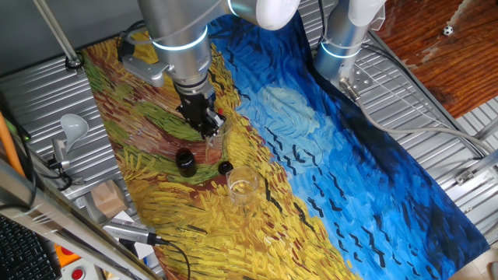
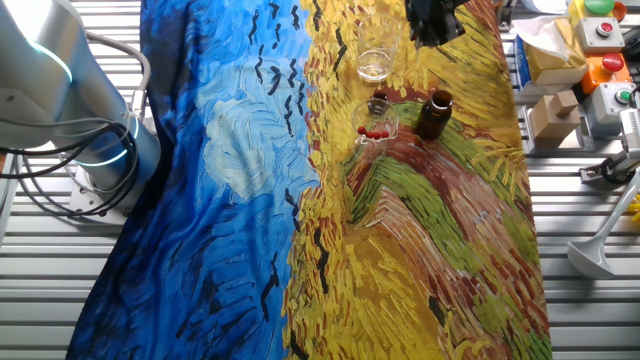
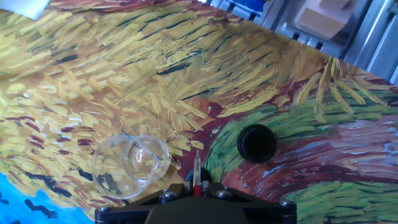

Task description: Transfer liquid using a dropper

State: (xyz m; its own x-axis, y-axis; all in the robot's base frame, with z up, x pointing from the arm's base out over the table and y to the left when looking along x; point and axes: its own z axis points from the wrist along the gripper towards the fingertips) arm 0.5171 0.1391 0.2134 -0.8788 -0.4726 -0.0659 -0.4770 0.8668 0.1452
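One dropper (image 3: 196, 167), pinched in the gripper (image 3: 198, 186) at the hand view's bottom centre, seemingly awaits lowering into the dark bottle (image 3: 257, 143) at centre right.

The arm (image 1: 180, 31) is built of smooth silver-grey cylindrical links joined by glossy white rounded housings, with a thin glowing cyan ring at each joint. Its base column (image 1: 342, 35) carries the same ring. The gripper (image 1: 207, 124) is matte black and blocky, with small screws visible along its edge.
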